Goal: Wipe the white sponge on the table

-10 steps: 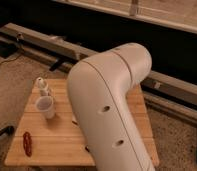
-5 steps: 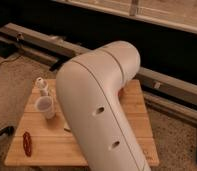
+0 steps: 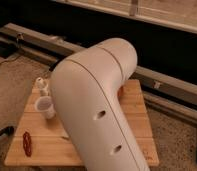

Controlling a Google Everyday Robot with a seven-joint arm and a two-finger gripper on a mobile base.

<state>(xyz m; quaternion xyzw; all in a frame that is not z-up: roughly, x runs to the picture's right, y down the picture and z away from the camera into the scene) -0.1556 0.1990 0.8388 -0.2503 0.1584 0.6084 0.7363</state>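
Observation:
The light-wood plank table [image 3: 137,125] stands in the middle of the view. My big white arm [image 3: 92,115] crosses in front of it and hides its centre. The white sponge is not visible; it may lie behind the arm. My gripper is out of view, hidden beyond the arm's elbow.
A white cup [image 3: 44,106] stands on the table's left part, with a small white bottle [image 3: 40,84] behind it. A red-and-black packet [image 3: 26,143] lies near the front left corner. A small orange-red thing [image 3: 121,92] peeks out behind the arm. A dark rail and wall run along the back.
My arm has swung to the left across the view and now covers more of the table's middle and left. The cup, bottle and packet have not moved.

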